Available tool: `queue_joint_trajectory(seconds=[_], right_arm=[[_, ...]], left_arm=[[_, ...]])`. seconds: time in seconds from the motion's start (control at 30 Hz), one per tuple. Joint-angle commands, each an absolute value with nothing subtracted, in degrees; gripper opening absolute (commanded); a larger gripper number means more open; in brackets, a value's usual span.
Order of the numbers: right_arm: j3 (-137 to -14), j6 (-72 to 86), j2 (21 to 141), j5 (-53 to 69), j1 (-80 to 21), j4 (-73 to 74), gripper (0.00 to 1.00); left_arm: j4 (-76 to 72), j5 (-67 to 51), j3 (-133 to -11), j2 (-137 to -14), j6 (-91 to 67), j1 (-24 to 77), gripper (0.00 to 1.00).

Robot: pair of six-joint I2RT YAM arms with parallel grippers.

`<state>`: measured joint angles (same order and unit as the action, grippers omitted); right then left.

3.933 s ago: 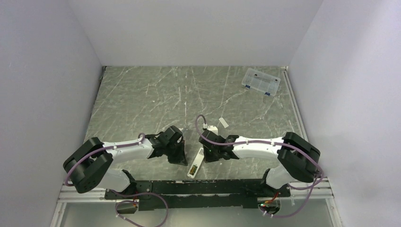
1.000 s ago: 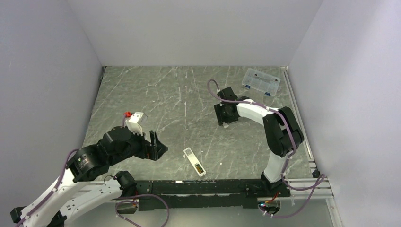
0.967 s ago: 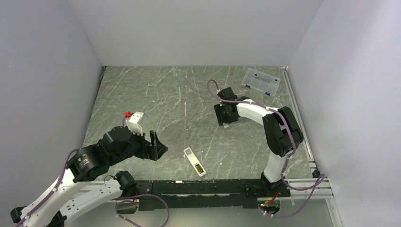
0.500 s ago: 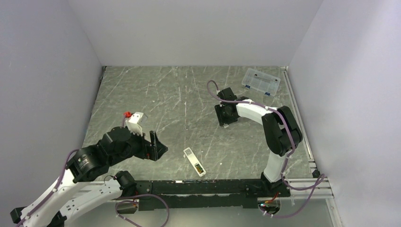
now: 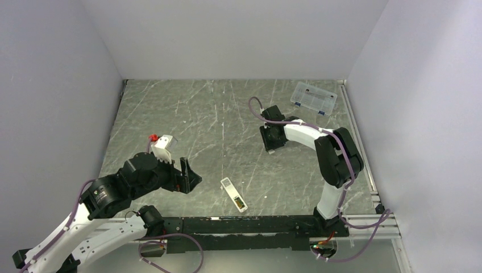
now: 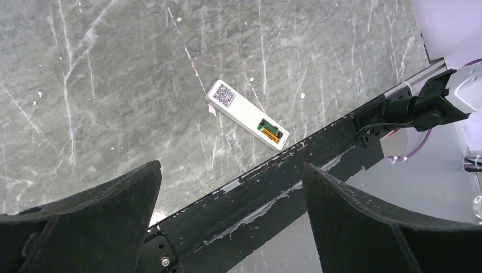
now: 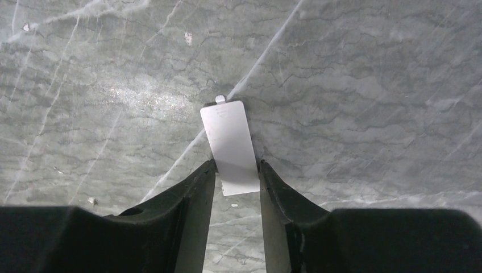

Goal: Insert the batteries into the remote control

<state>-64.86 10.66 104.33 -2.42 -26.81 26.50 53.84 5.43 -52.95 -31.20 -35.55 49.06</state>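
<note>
Right fingers (image 7: 190,196) pinching cover (image 7: 229,142), left fingers (image 6: 102,219) wide

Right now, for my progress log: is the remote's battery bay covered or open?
Open. Both batteries show bare in the remote; its cover lies apart, between the fingers of the right hand.

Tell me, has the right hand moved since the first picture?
Yes. The right hand has gone from beside the remote up the table toward the clear box; it now grips a cover by both edges.
</note>
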Motion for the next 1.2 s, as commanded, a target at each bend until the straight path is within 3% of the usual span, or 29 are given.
queue_joint_trajectory(seconds=[0.0,0.37,0.7,1.17], right_arm=[[-63.65,10.37,104.28,-2.21,-26.66,26.33,0.37],[-62.05,10.59,103.71,-3.5,-27.54,26.37,0.35],[-61.87,11.88,101.8,-3.17,-28.02,26.63,0.13],[-60.03,13.41,93.67,-2.12,-29.7,29.1,0.12]], left_arm=[[51.67,5.21,-52.99,-31.17,-34.7,49.21,0.99],[51.68,5.28,-52.84,-31.36,-34.8,49.15,1.0],[51.77,5.47,-52.91,-31.63,-35.06,49.21,0.99],[51.81,5.76,-52.83,-32.82,-35.42,49.21,0.99]])
